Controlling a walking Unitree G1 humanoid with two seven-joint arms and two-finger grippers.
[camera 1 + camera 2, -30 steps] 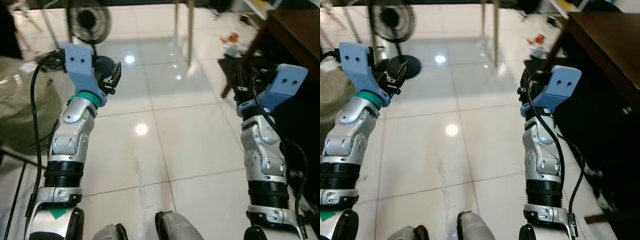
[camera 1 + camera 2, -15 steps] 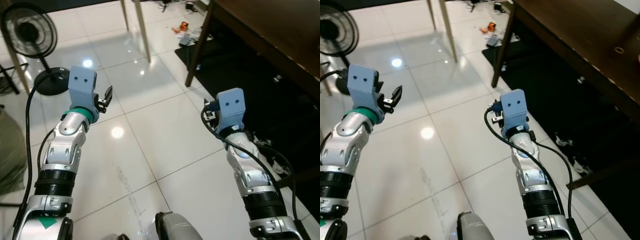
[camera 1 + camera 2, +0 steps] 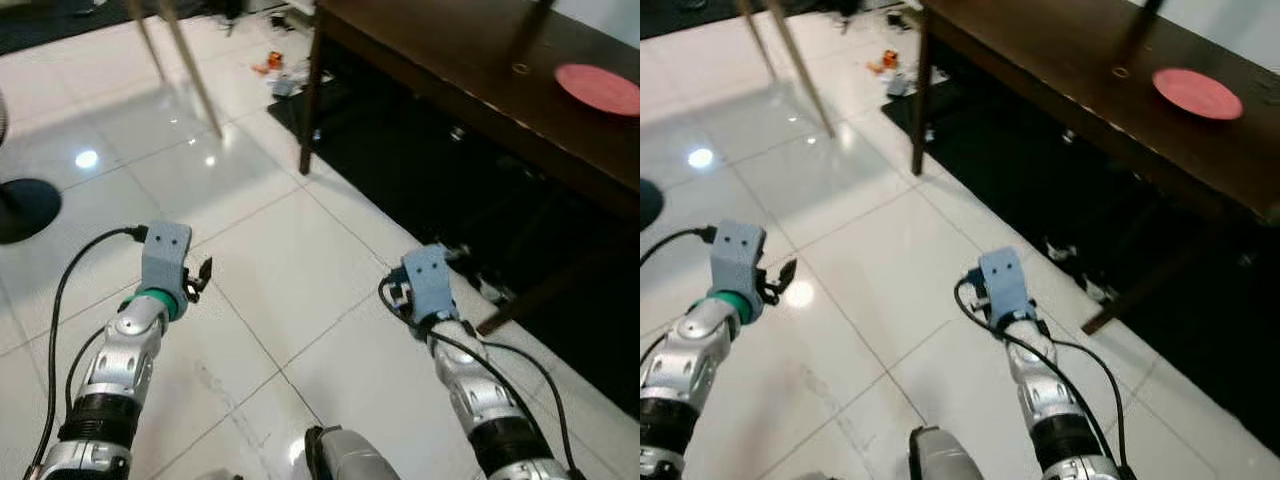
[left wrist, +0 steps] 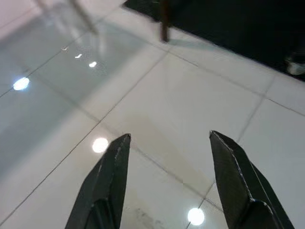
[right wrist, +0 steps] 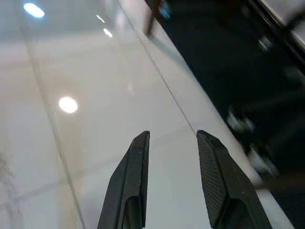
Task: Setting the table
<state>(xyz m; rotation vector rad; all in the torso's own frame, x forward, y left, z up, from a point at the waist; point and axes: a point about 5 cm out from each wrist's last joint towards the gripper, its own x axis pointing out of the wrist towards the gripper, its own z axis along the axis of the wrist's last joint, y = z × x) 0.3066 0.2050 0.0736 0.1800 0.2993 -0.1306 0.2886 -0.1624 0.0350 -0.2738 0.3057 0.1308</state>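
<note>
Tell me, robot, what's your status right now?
Left gripper open, empty. Right gripper open, empty. Red plate on dark table ahead-right. Table leg near path.

A plate [image 3: 1197,93] lies on the table [image 3: 1040,60], seemingly front-right.

No legible text, label, brand, number or sign on any surface.
</note>
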